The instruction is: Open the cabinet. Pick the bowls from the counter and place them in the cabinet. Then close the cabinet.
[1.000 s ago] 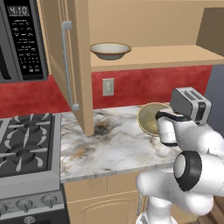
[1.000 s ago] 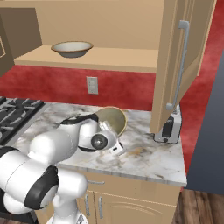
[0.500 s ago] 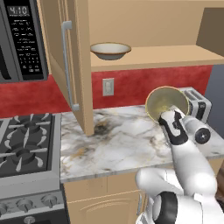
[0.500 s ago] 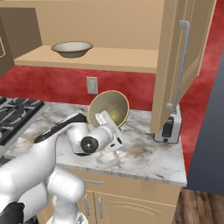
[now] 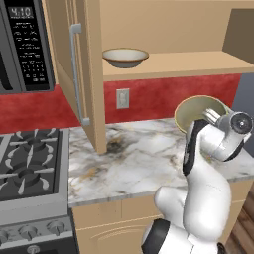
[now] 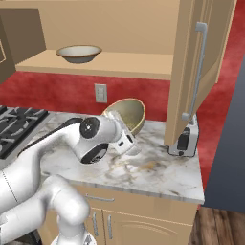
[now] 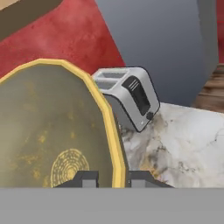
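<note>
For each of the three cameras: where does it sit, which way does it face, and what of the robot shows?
Left base view: behind the arm's left, facing the counter and open cabinet; arm rises lower right.
Right base view: behind its right, same scene; arm from lower left, toaster beside the door.
Hand view: on the hand, along the gripper clamping the bowl rim.
Base views share the shelf bowl.

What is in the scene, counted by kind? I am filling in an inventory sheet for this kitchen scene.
Bowls: 2, the shallow bowl on the cabinet shelf and the deeper bowl held in the gripper
Toaster: 1
Microwave: 1
Stove: 1
Wall outlet: 1
Total: 6
</note>
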Controlling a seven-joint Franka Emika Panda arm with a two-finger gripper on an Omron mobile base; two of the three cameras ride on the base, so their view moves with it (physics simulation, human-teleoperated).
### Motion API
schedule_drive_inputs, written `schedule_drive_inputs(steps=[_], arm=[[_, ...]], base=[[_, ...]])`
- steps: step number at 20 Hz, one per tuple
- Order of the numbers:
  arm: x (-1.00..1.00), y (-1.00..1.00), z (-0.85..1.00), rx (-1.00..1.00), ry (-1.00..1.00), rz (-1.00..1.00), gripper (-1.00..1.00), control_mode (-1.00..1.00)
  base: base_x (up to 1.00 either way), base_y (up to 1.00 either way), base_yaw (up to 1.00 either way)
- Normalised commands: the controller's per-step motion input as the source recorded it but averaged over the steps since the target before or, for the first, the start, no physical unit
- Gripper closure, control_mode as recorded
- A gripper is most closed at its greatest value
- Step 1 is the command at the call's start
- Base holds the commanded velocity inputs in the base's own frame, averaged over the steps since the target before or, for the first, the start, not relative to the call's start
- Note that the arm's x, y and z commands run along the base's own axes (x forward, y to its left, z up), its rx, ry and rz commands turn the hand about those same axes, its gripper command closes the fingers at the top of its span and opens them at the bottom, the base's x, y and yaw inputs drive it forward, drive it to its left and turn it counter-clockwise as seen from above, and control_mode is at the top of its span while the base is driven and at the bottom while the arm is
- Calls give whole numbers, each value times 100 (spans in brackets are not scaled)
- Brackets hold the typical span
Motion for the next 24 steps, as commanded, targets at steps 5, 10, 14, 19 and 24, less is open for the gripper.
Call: schedule_drive_inputs(steps=[5, 10, 14, 19, 24], arm=[[-31, -29, 65, -3, 41, 0, 100, -100], [-28, -28, 53, 8, 17, 0, 100, -100], [-24, -21, 19, 19, -11, 0, 100, -100], [-27, -10, 2, 23, -34, 0, 100, -100], [-10, 0, 4, 10, -22, 0, 100, -100]], base=[[0, 0, 0], [0, 0, 0], [0, 0, 0], [0, 0, 0], [0, 0, 0]])
